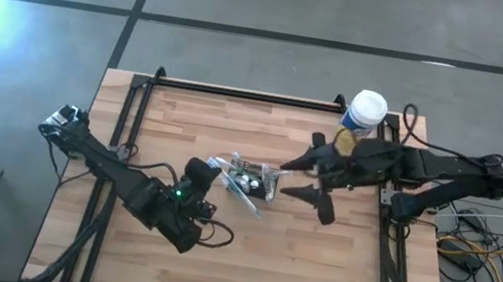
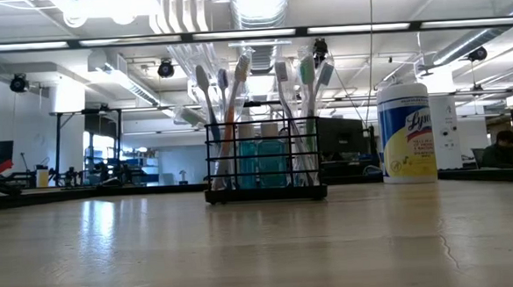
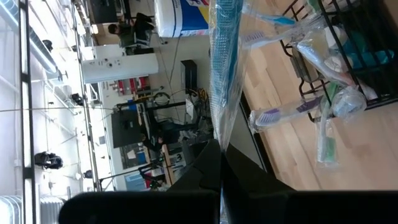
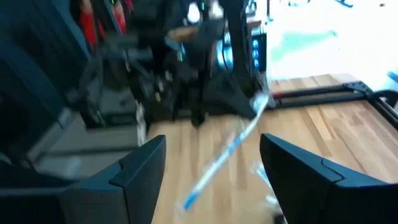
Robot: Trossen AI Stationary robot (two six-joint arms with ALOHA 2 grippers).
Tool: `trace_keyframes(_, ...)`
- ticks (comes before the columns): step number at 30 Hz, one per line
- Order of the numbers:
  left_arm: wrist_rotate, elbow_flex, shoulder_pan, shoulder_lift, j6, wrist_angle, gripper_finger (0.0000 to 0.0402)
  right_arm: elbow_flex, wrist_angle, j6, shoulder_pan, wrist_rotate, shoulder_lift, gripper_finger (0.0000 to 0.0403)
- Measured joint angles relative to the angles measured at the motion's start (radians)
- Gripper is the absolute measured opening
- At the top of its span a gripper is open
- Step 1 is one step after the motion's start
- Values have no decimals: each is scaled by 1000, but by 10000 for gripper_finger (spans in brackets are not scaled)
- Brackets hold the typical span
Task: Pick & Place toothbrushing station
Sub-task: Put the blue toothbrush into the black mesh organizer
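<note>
Wooden tabletop point(image 1: 312, 272) mid-frame: left hand point(image 1: 215, 178) pinched shut on a blue toothbrush point(image 3: 225, 56), black mesh toothbrushing station point(image 1: 256, 178) at centre, right hand point(image 1: 311, 179) spread wide and empty just beside it, white-lidded canister point(image 1: 364, 113) upper right.

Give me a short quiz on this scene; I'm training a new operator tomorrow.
1. True or false: the right hand is shut on the toothbrushing station.
2. What does the left hand grip? A: a blue toothbrush. B: the station's rim. C: nothing.
3. In the low view, on which side of the station does the white-lidded canister stand?

Key: 1. False: it is open, next to the station. 2. A. 3. The right.
</note>
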Motion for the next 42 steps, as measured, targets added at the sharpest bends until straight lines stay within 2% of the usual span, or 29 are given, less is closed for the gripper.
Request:
trace_keyframes(3, -1, -5, 0, 0, -5, 0, 0, -6, -38, -58, 19, 4, 27, 255)
trace_keyframes(7, -5, -34, 0, 0, -5, 1, 0, -35, 14, -128, 51, 19, 76, 254)
trace_keyframes(17, -82, -115, -2, 0, -11, 53, 0, -38, 40, -155, 76, 213, 202, 254)
trace_keyframes(31, -190, -130, -4, 0, 25, 77, 0, 4, 42, -100, 75, 221, 291, 267)
trace_keyframes(42, -237, -131, -1, 0, 99, 127, 0, 51, 42, -32, 3, 220, 381, 257)
